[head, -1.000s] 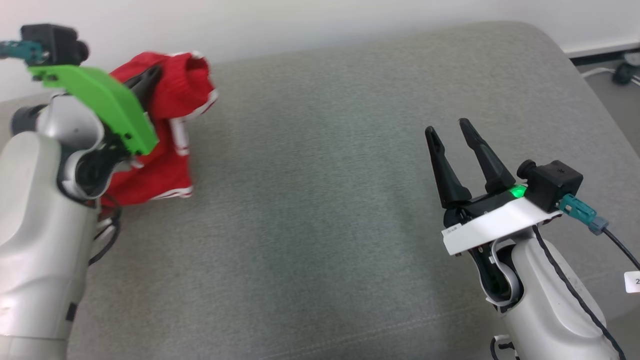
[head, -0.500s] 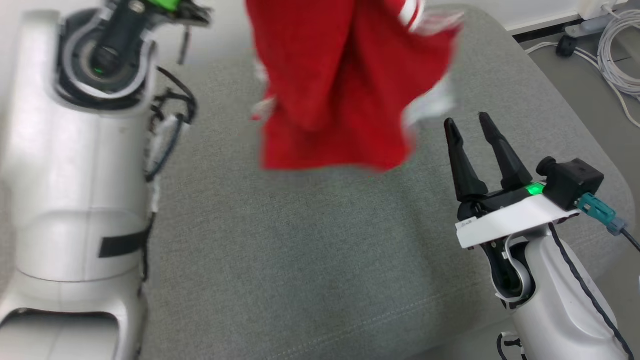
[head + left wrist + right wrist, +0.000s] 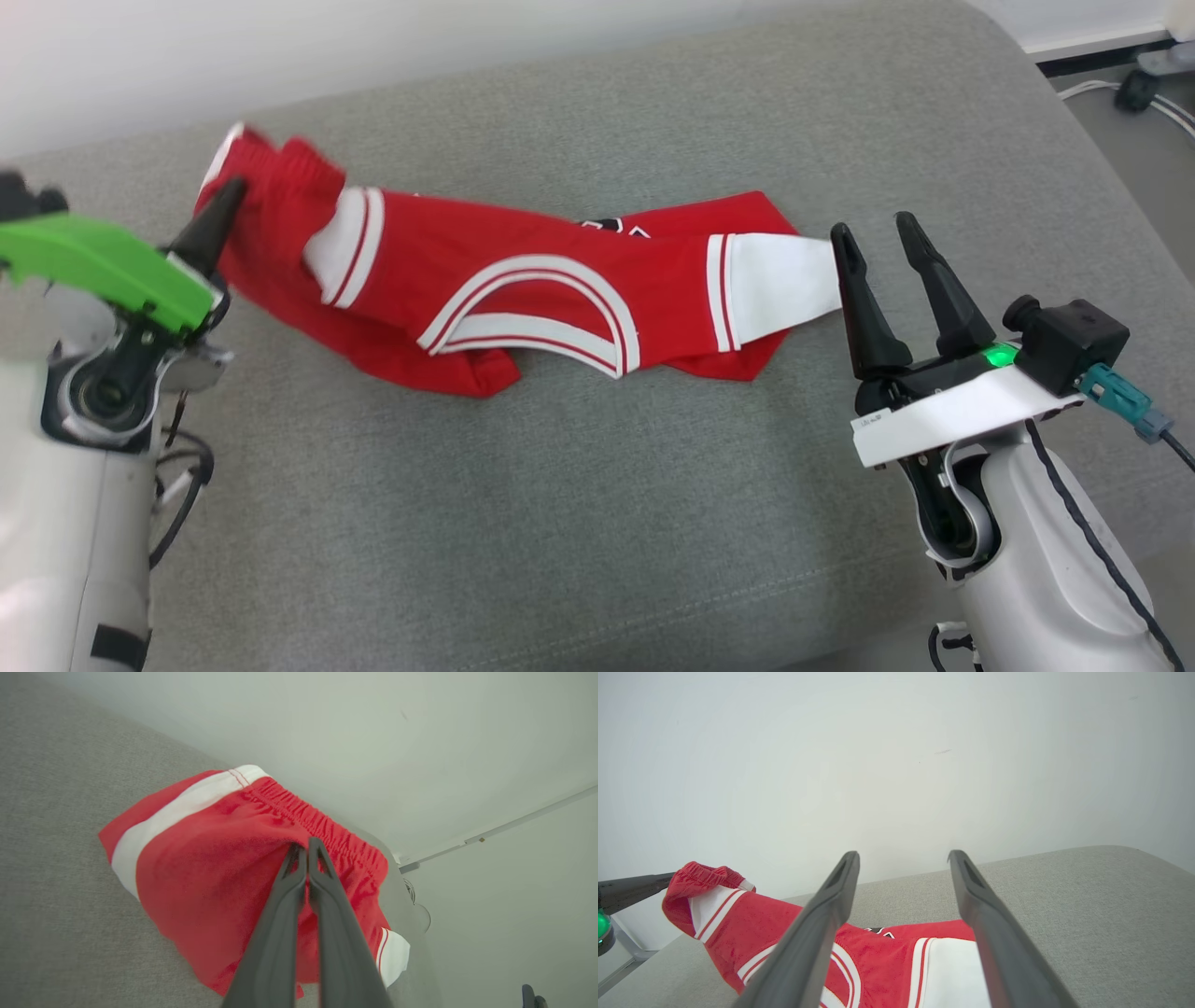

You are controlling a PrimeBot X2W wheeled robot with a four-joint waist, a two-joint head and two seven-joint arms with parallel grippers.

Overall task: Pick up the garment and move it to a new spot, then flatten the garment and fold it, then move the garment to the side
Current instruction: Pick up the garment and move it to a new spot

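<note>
Jaws of the right gripper [image 3: 870, 227] stand wide apart and empty, just beside the white hem of the red garment [image 3: 523, 280]. It lies stretched across the grey cushion [image 3: 597, 504], its waistband end pinched in the tightly closed left gripper [image 3: 224, 198].

You have a grey fabric bench [image 3: 597, 523] before you, rounded at its far right corner, with a stitched seam [image 3: 672, 616] running near its front edge. A plain white wall [image 3: 467, 47] stands behind its far edge. Past the right edge you see grey floor [image 3: 1158, 163], a dark skirting strip [image 3: 1092, 63], a white cable [image 3: 1086, 90] and a black plug [image 3: 1131, 91]. The light is soft and even.
</note>
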